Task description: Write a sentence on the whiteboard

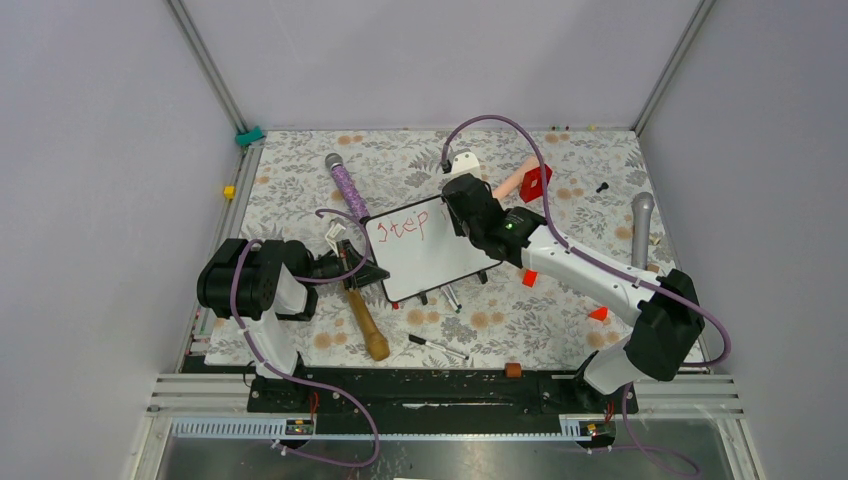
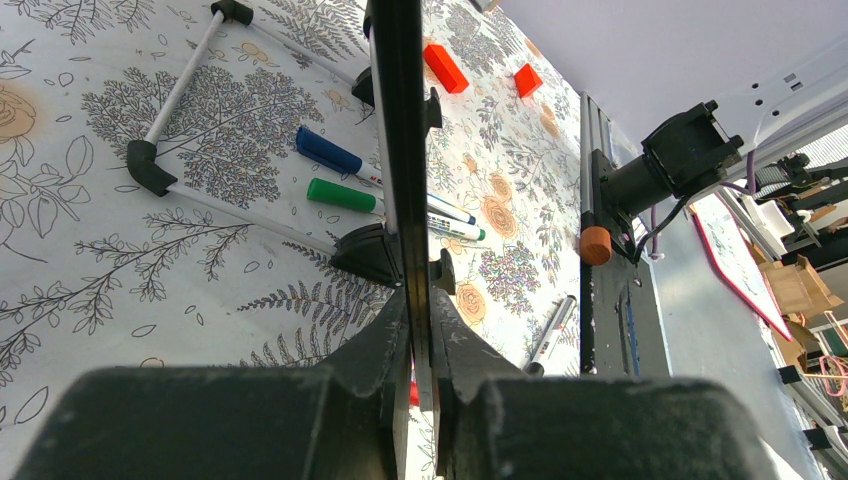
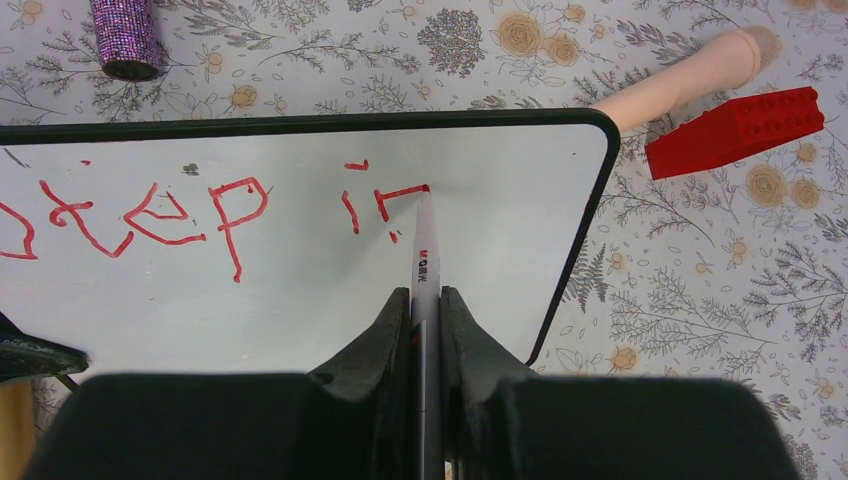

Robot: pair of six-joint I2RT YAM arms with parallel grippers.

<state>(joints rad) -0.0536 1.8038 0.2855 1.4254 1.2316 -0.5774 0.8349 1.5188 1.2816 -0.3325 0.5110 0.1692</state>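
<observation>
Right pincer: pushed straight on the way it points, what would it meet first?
The whiteboard, probably: the marker it grips seems to touch the board at the red lettering.

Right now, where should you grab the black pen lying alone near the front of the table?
Take the pen at the middle of its barrel, coming straight down from above, jaws across its thin width. It lies flat and slanted on the cloth with bare space on both sides.
</observation>
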